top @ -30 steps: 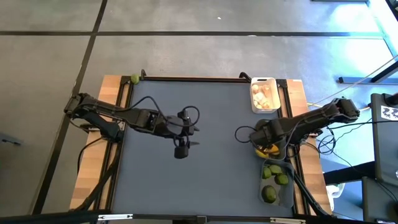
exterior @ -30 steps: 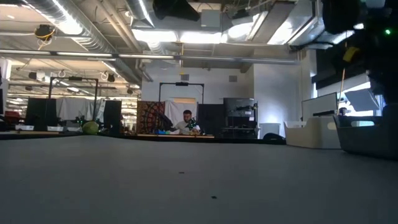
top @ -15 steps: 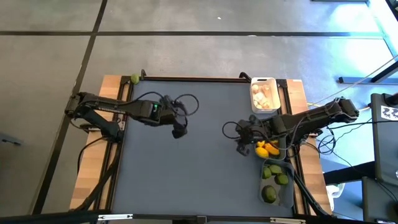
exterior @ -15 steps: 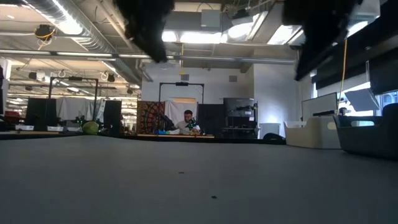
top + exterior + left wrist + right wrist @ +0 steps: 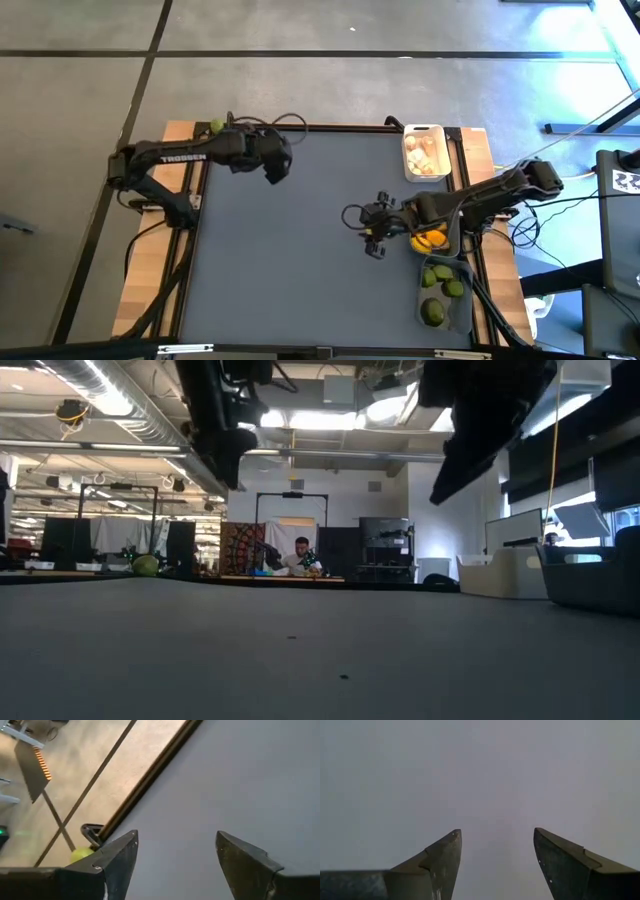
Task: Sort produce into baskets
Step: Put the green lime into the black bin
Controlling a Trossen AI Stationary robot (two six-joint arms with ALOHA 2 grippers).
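Grey basket [image 5: 447, 292] contents part hidden by right arm.

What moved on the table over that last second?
The left gripper swung from mid-table toward the far left corner, where one green fruit lies. The right gripper pulled away from the lemons toward the table's middle. Both are open and empty. The baskets and fruit stayed put.
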